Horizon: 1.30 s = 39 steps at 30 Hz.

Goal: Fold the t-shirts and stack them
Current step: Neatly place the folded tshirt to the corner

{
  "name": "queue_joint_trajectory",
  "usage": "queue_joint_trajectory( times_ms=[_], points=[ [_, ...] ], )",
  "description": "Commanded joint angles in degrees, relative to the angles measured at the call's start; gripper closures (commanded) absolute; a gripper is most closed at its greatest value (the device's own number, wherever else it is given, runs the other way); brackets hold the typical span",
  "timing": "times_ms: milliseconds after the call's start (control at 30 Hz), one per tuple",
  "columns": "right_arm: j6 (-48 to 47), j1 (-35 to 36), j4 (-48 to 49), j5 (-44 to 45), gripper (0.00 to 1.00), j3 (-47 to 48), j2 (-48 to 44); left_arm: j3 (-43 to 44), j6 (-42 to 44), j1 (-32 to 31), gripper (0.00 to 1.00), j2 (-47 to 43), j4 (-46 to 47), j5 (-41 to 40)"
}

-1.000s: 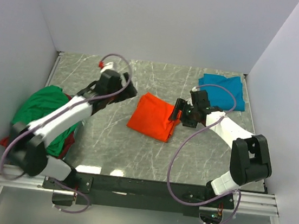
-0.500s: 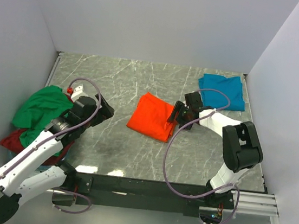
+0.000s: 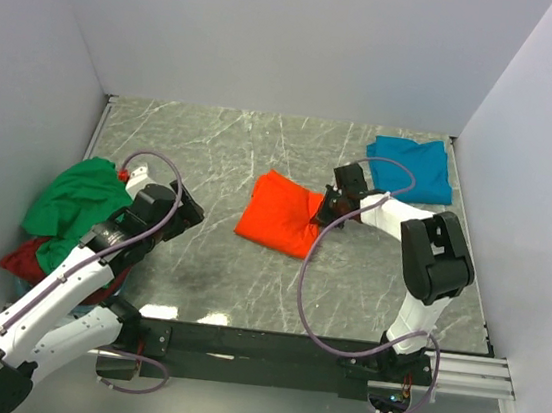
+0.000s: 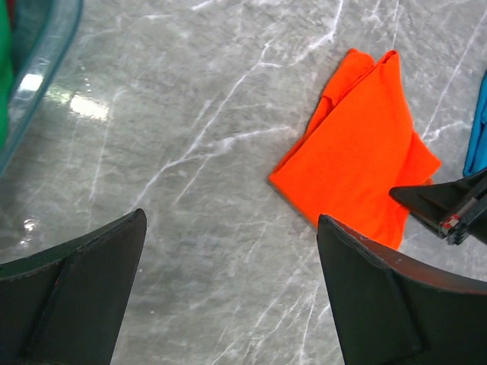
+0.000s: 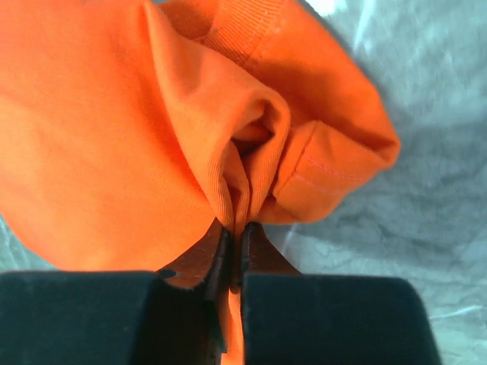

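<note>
The counter (image 3: 246, 284) is grey and stone-patterned with white veins. It is glossy enough to throw bright glare patches near its front edge, where a black rail (image 3: 259, 347) carries both arm bases. Plain pale walls (image 3: 297, 38) close it in at the back and on both sides. The orange shirt (image 3: 275, 216), folded to a rough square, lies flat near the middle. The right tool (image 5: 234, 239) is pressed together on a bunched fold at that shirt's right edge, with cloth pinched between its fingers. The teal shirt (image 3: 412, 168) lies folded in the far right corner, apart from the orange one. The green shirt (image 3: 75, 202) is heaped over the red shirt (image 3: 22, 261) against the left wall. The left tool (image 4: 232, 228) hovers spread wide over bare counter, between that heap and the orange shirt, gripping nothing.
</note>
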Motion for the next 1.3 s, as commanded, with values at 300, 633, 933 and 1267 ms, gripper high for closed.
queue_joint_trajectory(
  times_ms=[300,633,933,1267],
  points=[
    [-24.4,0.4,-14.2,10.5,1.00,21.5,3.3,0.1,-2.3,-0.1,0.01,-6.2,-4.8,-7.3],
    [-35.1,-2.0,-21.9,27.4,1.00,33.6,5.8,0.6,-3.8,-0.1,0.01,-6.8,-8.1,-11.3],
    [-42.9,-8.2,-21.7,31.6,1.00,40.9,7.9,1.5,-6.3,-0.1,0.01,-5.0,-10.7,-14.9],
    [-49.8,-12.1,-21.8,34.2,1.00,49.7,11.9,2.4,-9.8,-0.1,0.00,-4.0,-15.2,-18.7]
  ],
)
